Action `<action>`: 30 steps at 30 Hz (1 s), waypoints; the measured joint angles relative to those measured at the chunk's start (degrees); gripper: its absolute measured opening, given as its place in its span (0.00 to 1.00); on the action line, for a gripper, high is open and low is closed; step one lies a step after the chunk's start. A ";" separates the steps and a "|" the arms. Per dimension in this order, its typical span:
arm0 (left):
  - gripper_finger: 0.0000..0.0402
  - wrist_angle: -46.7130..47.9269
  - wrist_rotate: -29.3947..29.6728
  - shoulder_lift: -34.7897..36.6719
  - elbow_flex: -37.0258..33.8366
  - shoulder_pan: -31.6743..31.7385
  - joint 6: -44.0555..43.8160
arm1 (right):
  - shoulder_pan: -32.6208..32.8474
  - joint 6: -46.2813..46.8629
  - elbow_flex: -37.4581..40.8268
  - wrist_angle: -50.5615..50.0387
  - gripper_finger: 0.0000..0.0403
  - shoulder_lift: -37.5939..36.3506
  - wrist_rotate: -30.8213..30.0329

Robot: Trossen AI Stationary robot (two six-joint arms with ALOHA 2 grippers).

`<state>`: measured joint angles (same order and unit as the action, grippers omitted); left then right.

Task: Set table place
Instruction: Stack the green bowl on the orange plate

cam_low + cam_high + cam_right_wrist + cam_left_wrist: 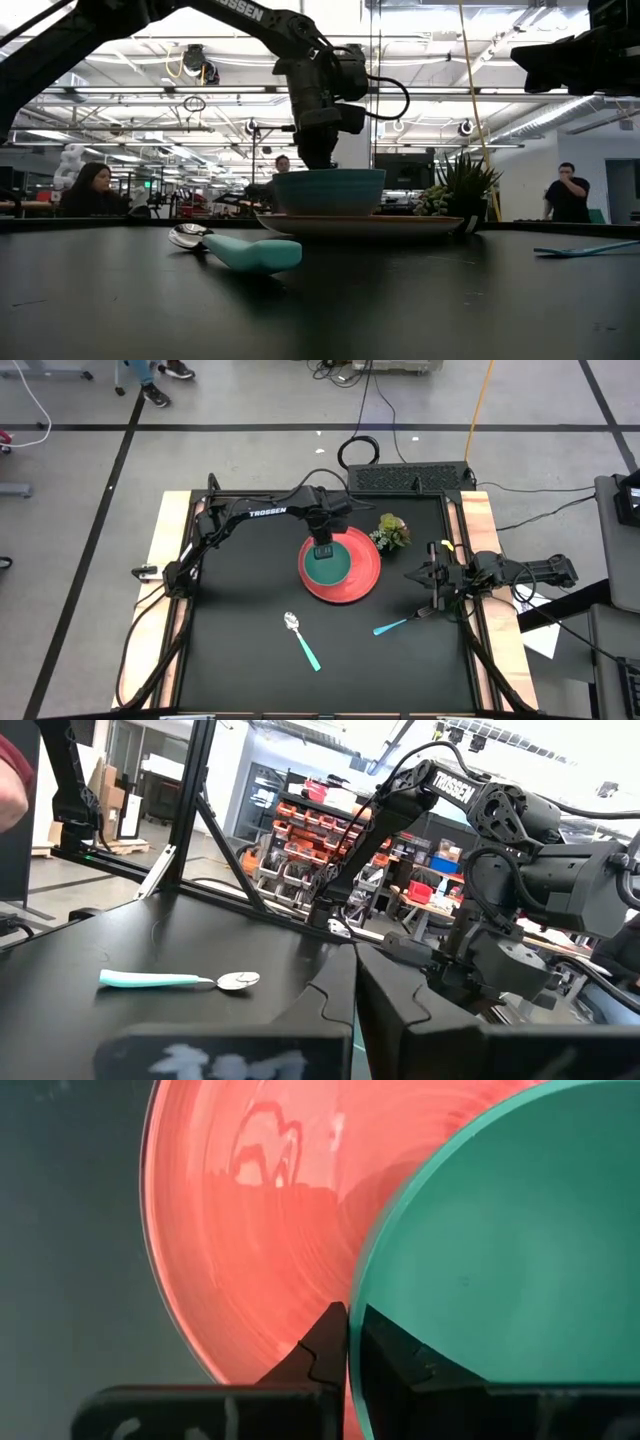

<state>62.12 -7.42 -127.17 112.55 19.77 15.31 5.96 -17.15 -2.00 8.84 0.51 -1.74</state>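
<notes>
red plate (356, 582) centre | teal bowl (327, 563) at its 9 o'clock edge | left gripper (347, 1342) pinching bowl rim | right gripper (352, 982) pressed together, 3 o'clock table (240, 670) edge

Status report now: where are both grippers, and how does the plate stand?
Left gripper pinching the teal bowl rim, over the red plate. Right gripper shut, empty, parked at table's right edge. Bowl sits on plate. Nothing blocking.

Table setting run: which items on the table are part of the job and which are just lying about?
Part of the job:
- red plate on the table
- teal bowl on the plate, left gripper at its rim
- spoon, teal handle
- fork, teal handle

Lying about:
- small plant beside the plate
- right gripper, parked at the table's right edge, fingers shut
</notes>
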 joint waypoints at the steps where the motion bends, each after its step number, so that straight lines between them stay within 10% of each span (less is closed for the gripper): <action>1: 0.06 -0.22 0.00 0.00 0.00 0.00 0.02 | 0.00 0.00 0.00 0.00 0.00 0.00 0.00; 30: 0.09 -1.68 -1.62 -0.07 -0.07 0.02 2.14 | 0.00 1.51 -0.02 0.22 0.00 0.00 0.02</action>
<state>60.45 -9.04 -127.24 112.49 19.79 17.46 5.96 -15.64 -2.02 9.06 0.51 -1.72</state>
